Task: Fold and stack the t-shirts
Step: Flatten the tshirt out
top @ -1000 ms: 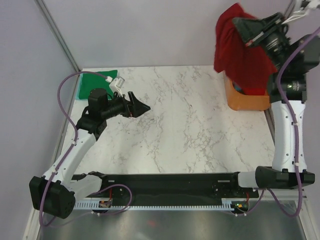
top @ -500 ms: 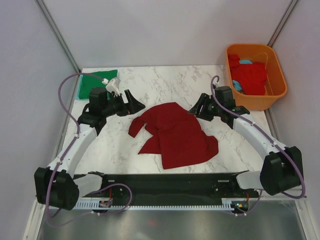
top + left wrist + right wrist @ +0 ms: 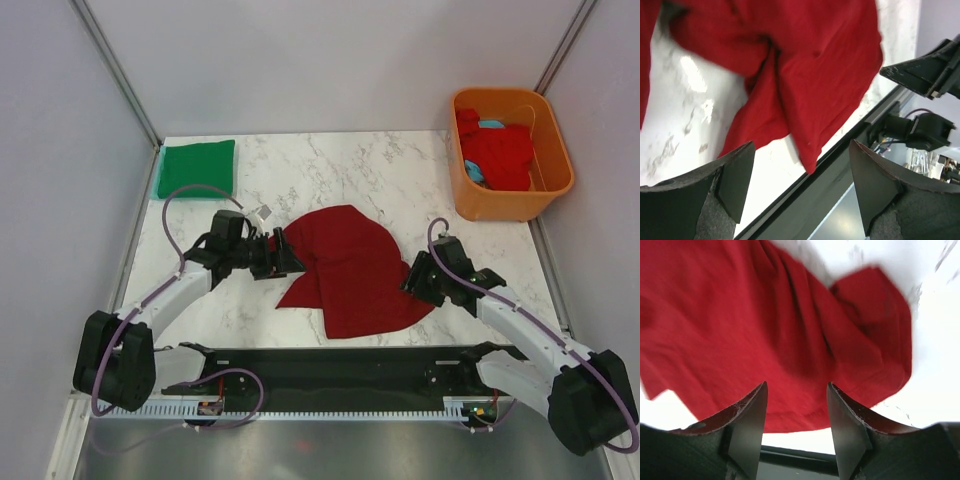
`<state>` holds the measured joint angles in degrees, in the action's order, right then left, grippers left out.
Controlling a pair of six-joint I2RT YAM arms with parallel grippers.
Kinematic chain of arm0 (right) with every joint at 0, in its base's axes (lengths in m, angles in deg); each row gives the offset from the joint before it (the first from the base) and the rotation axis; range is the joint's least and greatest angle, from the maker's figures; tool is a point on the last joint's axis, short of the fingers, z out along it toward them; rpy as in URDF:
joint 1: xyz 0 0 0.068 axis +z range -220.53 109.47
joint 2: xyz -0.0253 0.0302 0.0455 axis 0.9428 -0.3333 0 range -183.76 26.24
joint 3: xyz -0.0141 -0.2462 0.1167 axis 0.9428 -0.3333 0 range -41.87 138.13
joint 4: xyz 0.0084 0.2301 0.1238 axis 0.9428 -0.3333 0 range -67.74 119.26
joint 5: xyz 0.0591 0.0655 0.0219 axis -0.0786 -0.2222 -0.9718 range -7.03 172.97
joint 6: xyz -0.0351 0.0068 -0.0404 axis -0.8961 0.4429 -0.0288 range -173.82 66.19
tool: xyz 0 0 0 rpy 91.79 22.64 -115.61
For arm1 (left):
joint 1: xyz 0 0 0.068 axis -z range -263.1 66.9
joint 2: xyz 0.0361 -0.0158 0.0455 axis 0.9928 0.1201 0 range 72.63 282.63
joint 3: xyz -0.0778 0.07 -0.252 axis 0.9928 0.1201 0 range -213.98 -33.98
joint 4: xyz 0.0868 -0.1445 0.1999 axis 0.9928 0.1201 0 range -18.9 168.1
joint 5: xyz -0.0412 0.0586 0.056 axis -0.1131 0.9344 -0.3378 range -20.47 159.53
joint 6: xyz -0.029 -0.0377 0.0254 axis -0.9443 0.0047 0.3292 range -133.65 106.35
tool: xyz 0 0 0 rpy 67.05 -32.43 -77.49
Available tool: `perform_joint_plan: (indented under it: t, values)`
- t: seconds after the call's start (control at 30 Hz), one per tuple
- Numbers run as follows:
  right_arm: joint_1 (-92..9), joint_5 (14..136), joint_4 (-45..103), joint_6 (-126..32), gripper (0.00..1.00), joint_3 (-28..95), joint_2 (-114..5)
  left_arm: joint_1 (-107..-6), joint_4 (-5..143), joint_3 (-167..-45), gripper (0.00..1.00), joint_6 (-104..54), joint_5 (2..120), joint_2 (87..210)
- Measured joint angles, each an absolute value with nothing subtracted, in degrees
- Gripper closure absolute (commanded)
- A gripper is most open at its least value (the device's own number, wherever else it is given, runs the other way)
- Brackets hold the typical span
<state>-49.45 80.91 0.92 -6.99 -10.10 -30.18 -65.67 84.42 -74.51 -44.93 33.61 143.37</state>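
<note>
Left hand [image 3: 288,256], right hand [image 3: 413,279] — jaws apart — flank maroon t-shirt [image 3: 350,268].

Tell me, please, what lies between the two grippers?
The crumpled dark red t-shirt lies between the left gripper and right gripper, shown in the top view.

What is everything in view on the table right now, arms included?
dark red t-shirt: one, maroon, crumpled, table centre
green t-shirt: one, bright green, folded, far left corner
orange tub: one, orange, far right
red t-shirt: one, brighter red, inside the tub
light blue cloth: a bit showing, inside the tub
table: one, white marble
left gripper: black, open, shirt's left edge
right gripper: black, open, shirt's right edge
</note>
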Motion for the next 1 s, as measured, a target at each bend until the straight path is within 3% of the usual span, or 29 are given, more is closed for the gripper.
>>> perform_joint_plan:
  t: [0.37, 0.67, 0.9, 1.0]
  values:
    - [-34.7, 84.4, 9.5, -1.1, 0.41, -15.9, -36.1, -64.8, 85.4, -70.4, 0.17, -52.1, 49.3, 142.2]
    - [-34.4, 93.6, 18.3, -1.3, 0.43, -15.7, -41.6, -65.3, 85.6, -69.1, 0.14, -56.5, 59.3, 138.1]
    - [-47.5, 103.6, 15.5, -13.4, 0.46, 0.3, -59.6, -68.1, 85.3, -69.0, 0.14, -57.3, 59.8, 135.5]
    - [-47.7, 103.9, 12.5, -15.9, 0.46, 9.7, -64.2, -68.8, 85.3, -68.9, 0.14, -57.3, 58.8, 137.4]
